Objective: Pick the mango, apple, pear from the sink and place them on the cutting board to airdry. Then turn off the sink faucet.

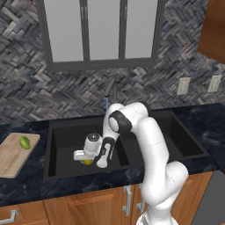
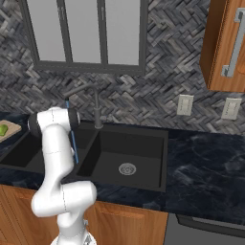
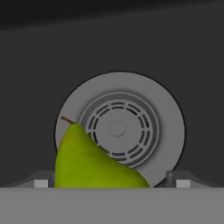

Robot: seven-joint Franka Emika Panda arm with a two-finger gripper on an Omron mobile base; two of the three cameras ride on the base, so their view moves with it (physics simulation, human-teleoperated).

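The gripper (image 3: 112, 183) hangs low in the left basin of the sink (image 1: 193, 151), its jaws set wide with one fingertip (image 3: 40, 183) on each side of the pear (image 3: 89, 162), not visibly clamped on it; the pear lies on the sink's round drain (image 3: 131, 127); left of the sink, the cutting board (image 1: 11, 158) carries a green fruit (image 1: 24, 142); the faucet (image 2: 97, 109) stands behind the sink.

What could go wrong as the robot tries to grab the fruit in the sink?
The pear lies on the round drain, tapered end forward, between the open gripper tips; its sloping sides might squeeze out and roll. The gripper sits low in the sink, so it could strike the bottom.
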